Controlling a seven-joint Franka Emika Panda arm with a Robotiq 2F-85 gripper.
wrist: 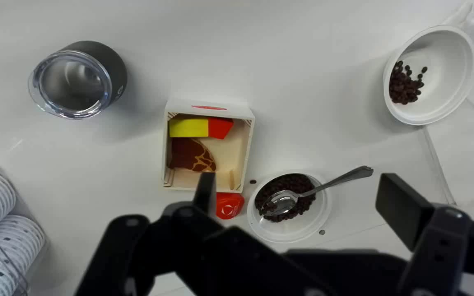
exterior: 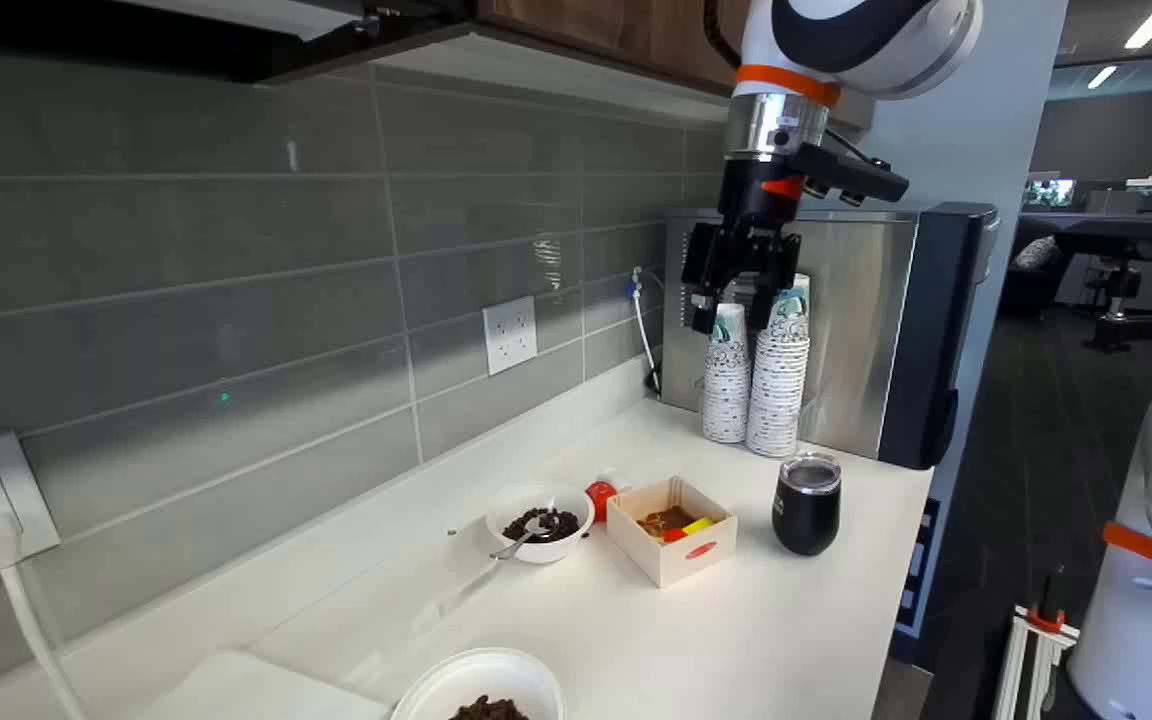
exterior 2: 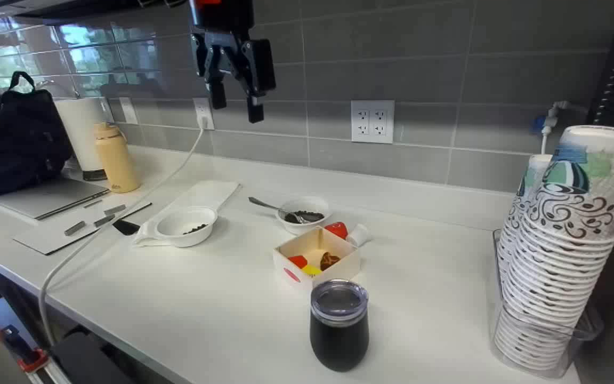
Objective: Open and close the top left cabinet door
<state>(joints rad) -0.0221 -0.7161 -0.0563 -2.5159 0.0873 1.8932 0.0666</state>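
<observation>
My fingers [wrist: 403, 209] are spread wide with nothing between them, pointing down over the tabletop [exterior: 716, 640]. The cabinet door [exterior: 601, 25] hangs higher than they do, above the tabletop's back edge. In an exterior view only its lower strip shows, partly behind my arm [exterior: 856, 40], so I can't tell how much gap lies between us or what there is to pull on. Reaching up for it is where I expect trouble: turning in a cramped space, I could bump the door before I have any hold. If I must hook its bottom edge, a shallow grip would likely slip off; standing in its swing, I could jam it, and pushing it home too hard could slam it. Should I sweep low toward the tabletop's end by the steel appliance [exterior: 851, 340], I could topple the cup stacks [exterior: 778, 395]; dipping near the front edge would threaten the tumbler [exterior: 807, 510].
</observation>
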